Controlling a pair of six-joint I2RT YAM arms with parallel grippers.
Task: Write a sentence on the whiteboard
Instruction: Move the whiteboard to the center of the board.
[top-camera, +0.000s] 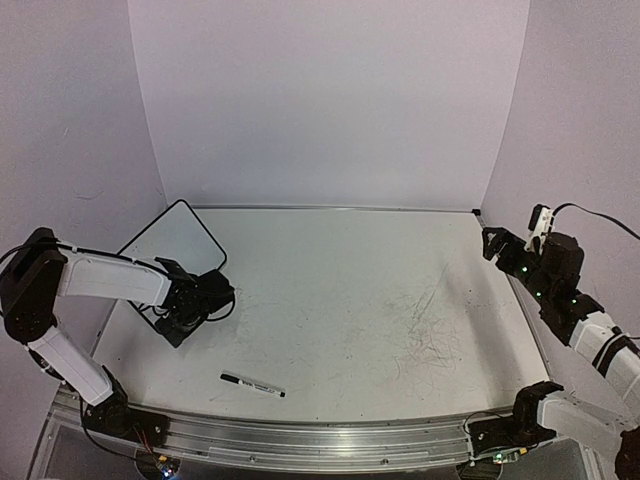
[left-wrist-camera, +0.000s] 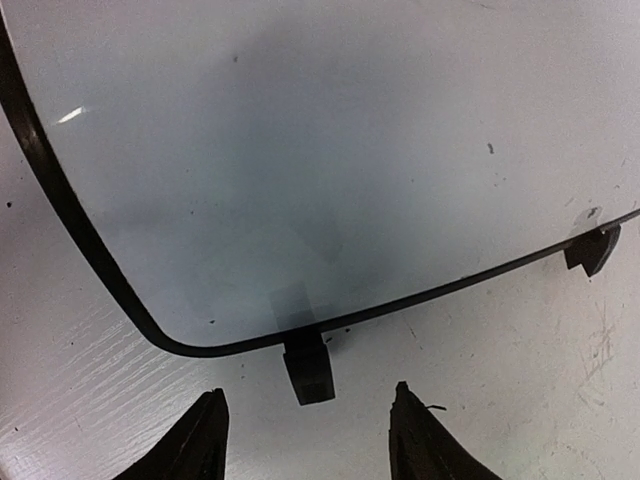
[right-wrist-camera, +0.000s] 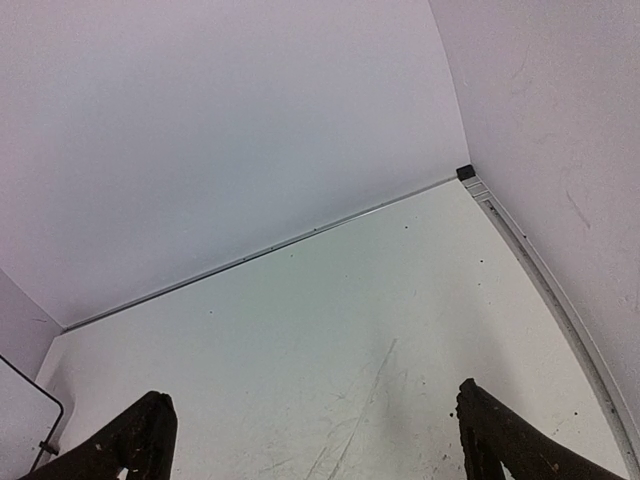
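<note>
The whiteboard (top-camera: 172, 238) lies at the far left of the table, white with a thin black rounded frame. In the left wrist view its surface (left-wrist-camera: 330, 150) is blank; no sentence shows on it. Two small black feet stick out of its near edge, one (left-wrist-camera: 308, 366) just ahead of my fingers and one (left-wrist-camera: 592, 250) at the right. My left gripper (top-camera: 190, 305) sits low at that edge, open and empty (left-wrist-camera: 310, 445). My right gripper (top-camera: 497, 245) is raised at the far right, open and empty (right-wrist-camera: 315, 440). A corner of the board shows in the right wrist view (right-wrist-camera: 30, 400).
A marker (top-camera: 252, 384) with a white barrel and black cap lies on the grey scuffed tabletop (top-camera: 400, 300) near the front, right of the left arm. White walls close the table at the back and both sides. A metal rail (top-camera: 300, 440) runs along the front edge.
</note>
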